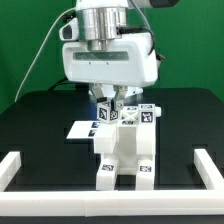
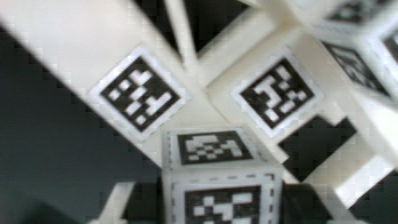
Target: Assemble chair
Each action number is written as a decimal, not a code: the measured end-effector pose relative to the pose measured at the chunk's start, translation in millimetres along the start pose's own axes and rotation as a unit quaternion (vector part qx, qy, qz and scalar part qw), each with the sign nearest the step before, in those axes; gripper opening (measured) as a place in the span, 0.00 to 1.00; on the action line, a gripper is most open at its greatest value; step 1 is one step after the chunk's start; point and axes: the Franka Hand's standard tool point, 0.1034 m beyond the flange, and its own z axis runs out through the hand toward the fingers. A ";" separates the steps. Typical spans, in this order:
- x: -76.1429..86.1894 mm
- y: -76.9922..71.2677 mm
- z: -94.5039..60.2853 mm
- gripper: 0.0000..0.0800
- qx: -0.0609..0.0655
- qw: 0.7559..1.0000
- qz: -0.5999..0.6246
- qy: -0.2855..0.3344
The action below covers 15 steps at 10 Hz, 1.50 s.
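gripper (image 1: 112, 104): low over the chair (image 1: 125, 150), fingers down among its top tagged parts; grasping the small tagged block | chair: on the black table (image 1: 40, 125), upright, behind the white front rail (image 1: 100, 211) | marker board (image 1: 84, 128): flat on the table, just beside the chair on the exterior view's left | wrist view: blurred tagged chair parts (image 2: 217, 150) up close

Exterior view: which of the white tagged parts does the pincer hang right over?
The small tagged block atop the chair assembly, directly under the pincer. The flat plate lies off toward the exterior view's left.
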 end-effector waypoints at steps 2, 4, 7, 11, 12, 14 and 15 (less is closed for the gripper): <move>2.1 -0.3 0.4 0.35 0.018 0.996 0.088 -0.013; 0.9 -0.6 1.0 0.52 0.017 0.996 0.082 -0.013; 3.4 4.5 2.1 0.79 0.018 0.990 -0.140 -0.014; 2.6 13.1 7.9 0.81 0.012 0.921 -0.389 -0.007; 0.9 10.8 7.3 0.81 0.011 0.915 -0.403 -0.006; 1.1 11.2 7.7 0.81 0.010 0.918 -0.396 -0.006; 1.2 11.3 7.8 0.67 0.009 0.918 -0.397 -0.005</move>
